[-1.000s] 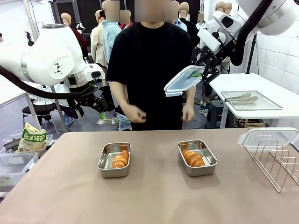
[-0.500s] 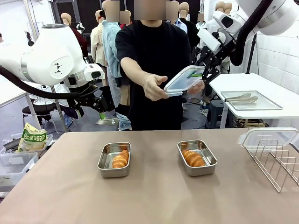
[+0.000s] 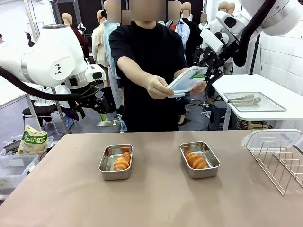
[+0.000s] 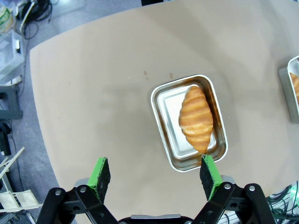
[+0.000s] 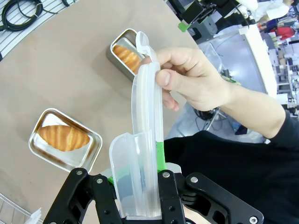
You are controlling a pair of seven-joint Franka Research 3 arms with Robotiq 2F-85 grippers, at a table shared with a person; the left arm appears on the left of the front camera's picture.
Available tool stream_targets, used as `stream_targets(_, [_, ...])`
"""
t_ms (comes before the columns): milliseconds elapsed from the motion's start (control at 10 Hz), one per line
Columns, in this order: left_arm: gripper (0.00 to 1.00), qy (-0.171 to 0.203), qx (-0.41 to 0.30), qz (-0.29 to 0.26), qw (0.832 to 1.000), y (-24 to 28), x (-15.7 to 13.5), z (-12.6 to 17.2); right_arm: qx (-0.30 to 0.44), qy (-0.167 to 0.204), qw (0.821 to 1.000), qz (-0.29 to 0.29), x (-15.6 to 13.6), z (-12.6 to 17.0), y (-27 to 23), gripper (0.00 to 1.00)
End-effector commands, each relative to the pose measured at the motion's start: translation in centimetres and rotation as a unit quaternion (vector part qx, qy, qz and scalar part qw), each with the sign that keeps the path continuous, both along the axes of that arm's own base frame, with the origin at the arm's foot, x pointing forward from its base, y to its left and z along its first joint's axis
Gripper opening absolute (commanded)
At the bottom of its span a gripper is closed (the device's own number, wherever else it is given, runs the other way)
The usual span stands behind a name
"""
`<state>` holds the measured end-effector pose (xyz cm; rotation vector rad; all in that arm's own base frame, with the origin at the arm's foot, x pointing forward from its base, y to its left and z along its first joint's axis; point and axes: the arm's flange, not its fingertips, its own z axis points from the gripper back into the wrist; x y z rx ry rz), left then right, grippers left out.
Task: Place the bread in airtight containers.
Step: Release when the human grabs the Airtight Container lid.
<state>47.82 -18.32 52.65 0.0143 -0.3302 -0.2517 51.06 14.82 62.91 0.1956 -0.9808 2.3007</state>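
Bread rolls (image 3: 121, 162), golden-orange and ridged, lay one apiece in two rectangular stainless-steel tins (image 3: 105, 163) on the tan counter (image 3: 156, 201), left fingers (image 4: 100, 173) spread above one, right fingers (image 5: 160, 156) pinching a clear white-rimmed plastic lid (image 5: 145, 135) a person's hand (image 5: 196, 79) gripped.

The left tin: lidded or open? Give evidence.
Open. Nothing covers the left tin; its bread lies bare inside.
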Motion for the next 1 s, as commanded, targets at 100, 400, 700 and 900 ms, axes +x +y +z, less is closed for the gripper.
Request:
stream_targets(100, [1.00,-0.001,0.001,0.001,1.000,0.22,-0.04,0.15,0.002,0.000,1.000,0.002,-0.05,-0.02,0.07,0.00])
stream_targets(400, [1.00,-0.001,0.001,0.001,1.000,0.22,-0.04,0.15,0.002,0.000,1.000,0.002,-0.05,-0.02,0.07,0.00])
stream_targets(700, [1.00,-0.001,0.001,0.001,1.000,0.22,-0.04,0.15,0.002,0.000,1.000,0.002,-0.05,-0.02,0.07,0.00])
stream_targets(900, [1.00,-0.001,0.001,0.001,1.000,0.22,-0.04,0.15,0.002,0.000,1.000,0.002,-0.05,-0.02,0.07,0.00])
